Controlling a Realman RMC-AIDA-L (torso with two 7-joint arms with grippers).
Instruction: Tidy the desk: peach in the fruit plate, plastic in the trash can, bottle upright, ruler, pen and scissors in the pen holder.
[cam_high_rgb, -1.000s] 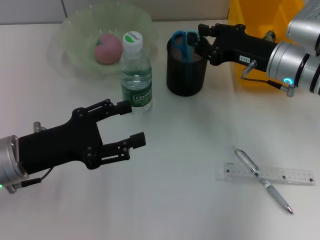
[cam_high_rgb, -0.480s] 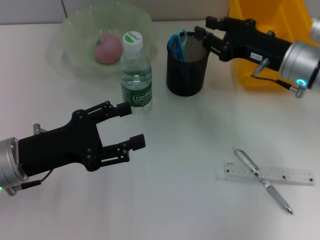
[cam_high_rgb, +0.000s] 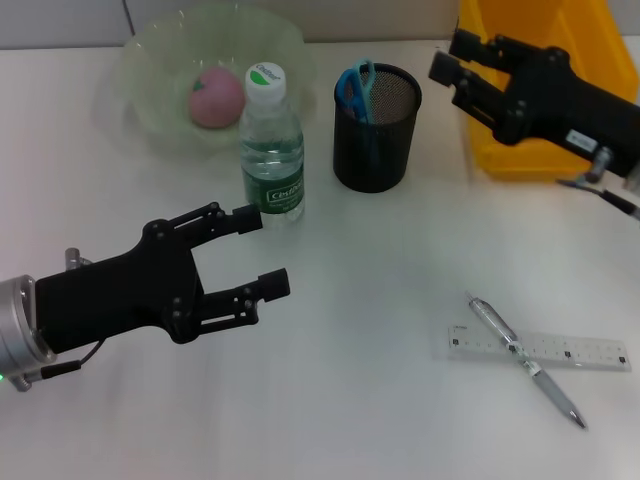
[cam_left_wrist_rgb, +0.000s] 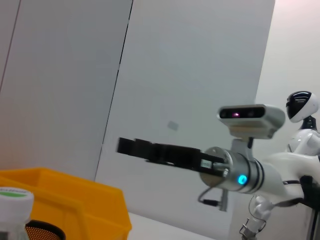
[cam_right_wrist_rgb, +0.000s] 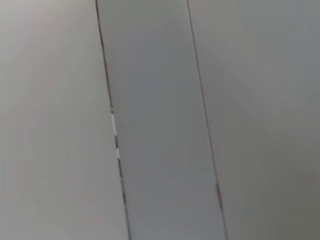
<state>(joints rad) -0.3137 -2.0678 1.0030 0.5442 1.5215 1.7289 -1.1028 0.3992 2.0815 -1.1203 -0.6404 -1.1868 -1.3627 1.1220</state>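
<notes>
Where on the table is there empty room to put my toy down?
Bare table lies between the left gripper and the pen crossing the ruler. It is crowded along the back: fruit plate, bottle, pen holder, yellow bin.

- The bottle (cam_high_rgb: 271, 150) carries a green label with white lettering I can't make out.
- My right arm (cam_high_rgb: 580, 100) has a small white sticker, unreadable.
- The ruler (cam_high_rgb: 535, 347) shows marks, no legible numbers.

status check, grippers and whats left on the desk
Left gripper open, hovering near bottle. Right gripper partly closed, holding something small, above yellow bin. Scissors in pen holder. Pen lies across ruler, nothing blocking.
</notes>
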